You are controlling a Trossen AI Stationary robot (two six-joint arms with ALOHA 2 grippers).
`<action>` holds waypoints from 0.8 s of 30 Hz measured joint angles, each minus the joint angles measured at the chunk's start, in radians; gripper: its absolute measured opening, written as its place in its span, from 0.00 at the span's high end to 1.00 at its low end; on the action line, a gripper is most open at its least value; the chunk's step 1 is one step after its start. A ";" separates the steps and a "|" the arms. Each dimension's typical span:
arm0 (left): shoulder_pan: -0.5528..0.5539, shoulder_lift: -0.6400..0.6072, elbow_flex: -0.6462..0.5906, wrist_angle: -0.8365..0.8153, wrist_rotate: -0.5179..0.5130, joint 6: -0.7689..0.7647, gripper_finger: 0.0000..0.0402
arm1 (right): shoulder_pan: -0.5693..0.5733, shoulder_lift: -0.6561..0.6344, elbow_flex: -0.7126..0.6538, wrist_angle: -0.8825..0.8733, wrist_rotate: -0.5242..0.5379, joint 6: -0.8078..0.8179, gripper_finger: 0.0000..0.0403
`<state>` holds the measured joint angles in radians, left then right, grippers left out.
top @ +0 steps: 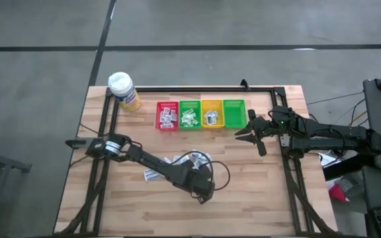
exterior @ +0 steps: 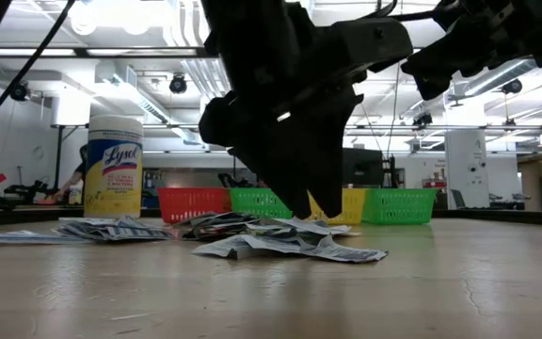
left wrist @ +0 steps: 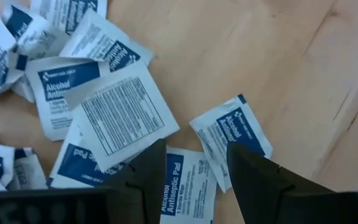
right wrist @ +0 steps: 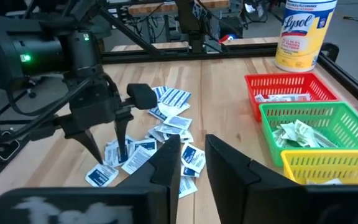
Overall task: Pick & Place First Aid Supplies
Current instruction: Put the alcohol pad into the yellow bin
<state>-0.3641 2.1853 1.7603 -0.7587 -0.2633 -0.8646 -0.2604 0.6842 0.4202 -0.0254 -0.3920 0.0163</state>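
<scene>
Many first aid supplies, small white sachets with blue print, lie in a loose pile (top: 189, 159) (right wrist: 160, 134) on the wooden table, flat and partly overlapping. My left gripper (top: 202, 193) (right wrist: 109, 158) points steeply down at the pile's near side. It is open, with one finger on each side of an alcohol pad sachet (left wrist: 188, 180). In the low view its dark fingertip comes down right at the top of the pile (exterior: 280, 235). My right gripper (top: 243, 131) (right wrist: 194, 168) hovers open, holding nothing, beside the rightmost green bin (top: 234, 112). My left gripper comes at the alcohol pad sachet (left wrist: 197, 163) from above, slanting down, with its fingers (left wrist: 148, 174) either side of it. The sachet lies flat on the table, partly under a neighbouring sachet. I cannot tell whether the fingertips touch it.
Red (top: 167, 116), green (top: 190, 116), yellow (top: 211, 114) and green bins stand in a row at the far edge, the first three holding sachets. A white-capped yellow bottle (top: 124, 90) stands at the far left. A stray sachet (top: 151, 175) lies left of the pile.
</scene>
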 joint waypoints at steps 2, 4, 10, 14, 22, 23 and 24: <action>0.000 0.000 0.000 0.012 0.001 0.003 0.60 | 0.000 0.000 0.000 0.000 0.000 -0.001 0.83; 0.000 0.000 0.000 0.020 0.002 0.018 0.60 | 0.000 0.000 0.000 0.000 0.000 -0.001 0.82; 0.000 0.007 -0.001 0.026 0.010 0.026 0.60 | 0.000 0.000 0.000 0.000 0.000 0.000 0.80; 0.000 0.026 -0.001 0.025 0.013 0.023 0.60 | 0.000 0.000 0.000 0.000 0.000 0.003 0.79; 0.000 0.056 -0.001 0.035 0.020 0.020 0.60 | 0.000 0.000 0.000 0.001 0.000 0.002 0.78; 0.000 0.058 -0.001 0.034 0.020 0.019 0.60 | 0.000 0.000 0.000 0.001 0.000 0.002 0.78; 0.000 0.063 0.000 0.035 0.022 0.016 0.60 | 0.000 0.000 0.000 0.001 0.000 0.002 0.79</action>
<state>-0.3641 2.2487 1.7600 -0.7238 -0.2414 -0.8487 -0.2604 0.6842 0.4202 -0.0247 -0.3920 0.0185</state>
